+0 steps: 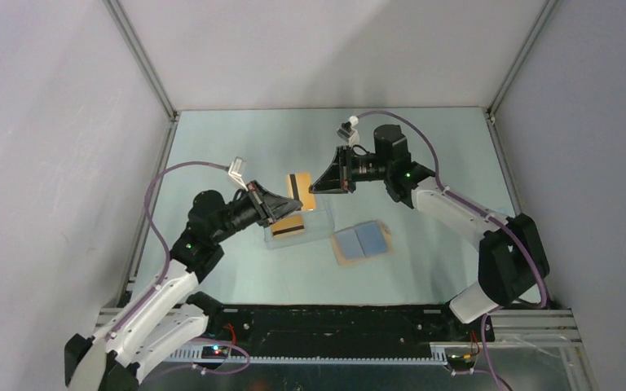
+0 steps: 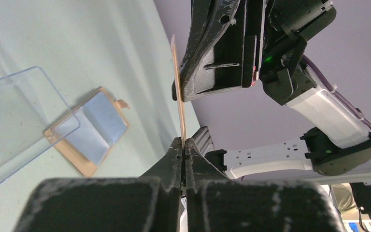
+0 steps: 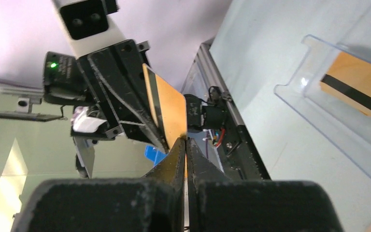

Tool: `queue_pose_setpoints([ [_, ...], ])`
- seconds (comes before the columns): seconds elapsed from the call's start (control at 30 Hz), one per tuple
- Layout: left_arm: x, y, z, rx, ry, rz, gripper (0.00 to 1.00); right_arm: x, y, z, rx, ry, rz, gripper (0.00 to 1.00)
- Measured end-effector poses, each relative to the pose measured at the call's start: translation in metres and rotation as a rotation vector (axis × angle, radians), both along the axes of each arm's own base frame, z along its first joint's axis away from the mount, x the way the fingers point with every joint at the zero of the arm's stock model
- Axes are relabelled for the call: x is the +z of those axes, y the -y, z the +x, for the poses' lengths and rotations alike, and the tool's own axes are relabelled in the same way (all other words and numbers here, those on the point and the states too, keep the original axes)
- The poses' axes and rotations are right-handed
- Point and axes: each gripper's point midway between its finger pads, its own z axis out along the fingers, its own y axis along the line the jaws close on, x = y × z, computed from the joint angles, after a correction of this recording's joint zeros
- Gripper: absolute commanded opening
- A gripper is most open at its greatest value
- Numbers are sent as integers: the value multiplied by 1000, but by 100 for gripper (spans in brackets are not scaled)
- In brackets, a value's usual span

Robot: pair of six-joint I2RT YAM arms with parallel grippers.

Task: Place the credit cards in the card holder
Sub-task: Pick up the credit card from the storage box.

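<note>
Pale green table (image 1: 253, 138) inside grey walls (image 1: 49, 163). One orange card (image 1: 300, 187) hangs above it, pinched at opposite edges by the left gripper (image 2: 184, 144) and right gripper (image 3: 186, 142), both closed. Beneath them a clear box (image 1: 319, 220) holds a second card (image 1: 288, 228); the open wallet (image 1: 361, 242) lies just beside the box.

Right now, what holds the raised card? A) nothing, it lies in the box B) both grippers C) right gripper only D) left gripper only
B: each wrist view shows the card pinched at opposite ends by the left gripper and the right gripper.
</note>
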Motion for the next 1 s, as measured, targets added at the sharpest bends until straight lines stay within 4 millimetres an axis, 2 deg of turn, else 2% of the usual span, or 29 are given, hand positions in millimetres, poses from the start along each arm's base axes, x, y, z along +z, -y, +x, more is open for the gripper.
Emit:
queue_pose_setpoints([
  [0.07, -9, 1, 5, 6, -28, 15, 0, -15, -2, 6, -7, -17, -27, 0],
  [0.33, -75, -1, 20, 52, -201, 99, 0, -81, -7, 24, -15, -106, -136, 0],
  [0.47, -98, -3, 21, 62, -257, 121, 5, -103, -9, 26, -8, -148, -166, 0],
  [0.6, -117, -4, 20, 64, -308, 140, 12, -122, -9, 25, -5, -179, -185, 0],
  [0.87, -157, -7, 13, 62, -419, 188, 32, -155, -2, 15, -3, -228, -214, 0],
  [1.0, -167, -9, 13, 65, -442, 206, 41, -166, 0, 13, -5, -245, -225, 0],
])
